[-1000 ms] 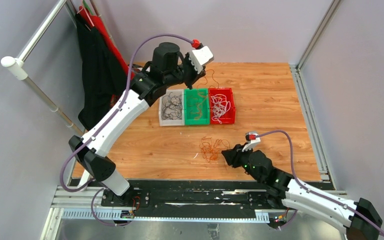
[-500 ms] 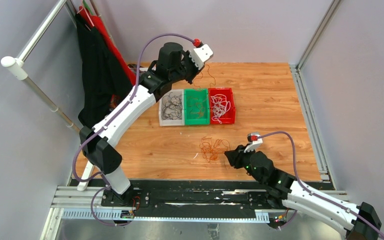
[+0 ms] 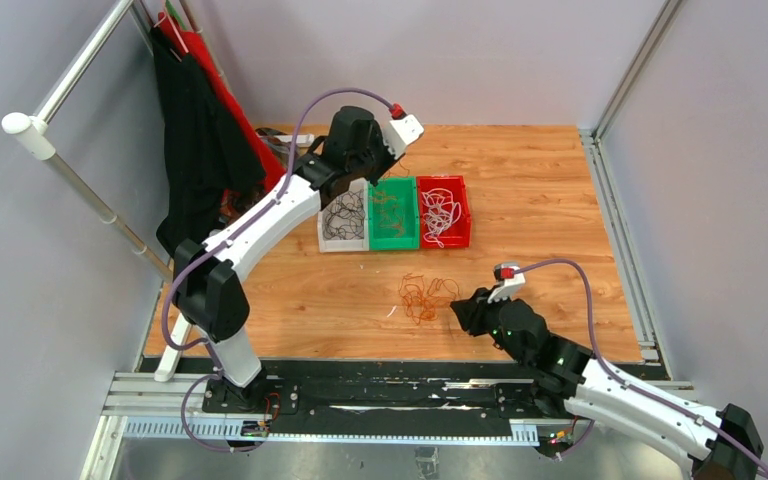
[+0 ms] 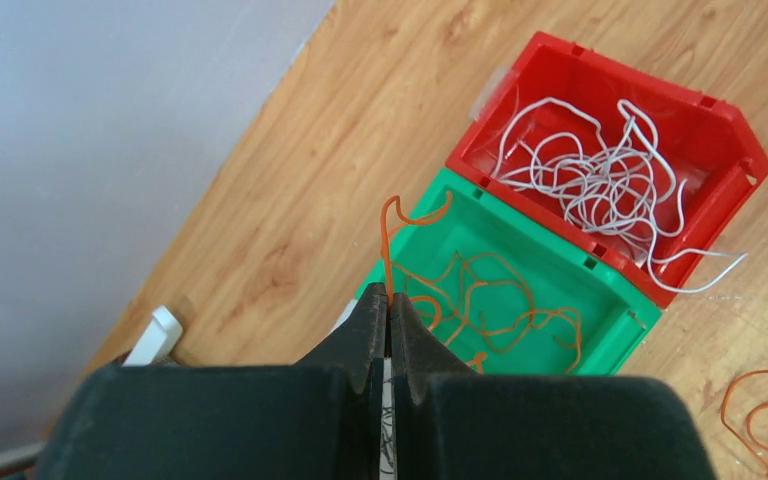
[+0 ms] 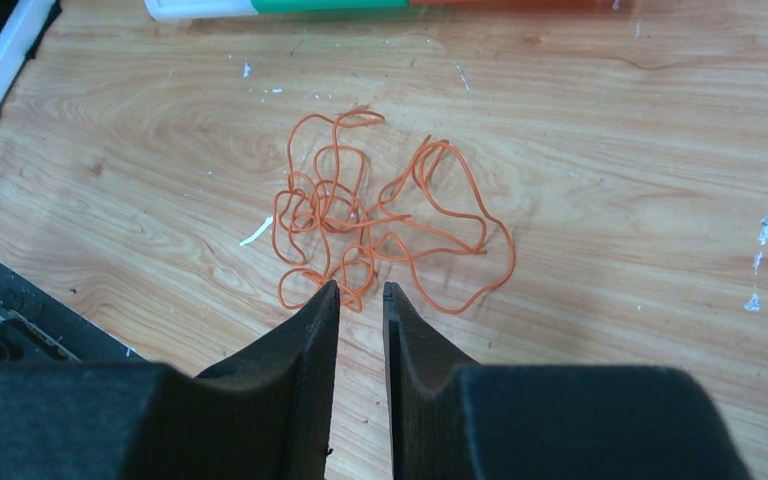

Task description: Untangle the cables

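Over the green bin (image 4: 615, 340), left claw (image 4: 390, 300) pinches an orange cable (image 4: 388, 230): lower it well inside before release. Right claw (image 5: 360, 295) narrow, empty, beside the loose tangle (image 5: 360, 215).

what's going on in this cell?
Two arms are sorting cables by colour. The left fingers are shut on an orange cable above the green bin, which already holds orange strands. The red bin holds white cables, the clear bin black cables. The right fingers hover slightly apart at the near edge of the orange tangle on the table, gripping nothing yet.
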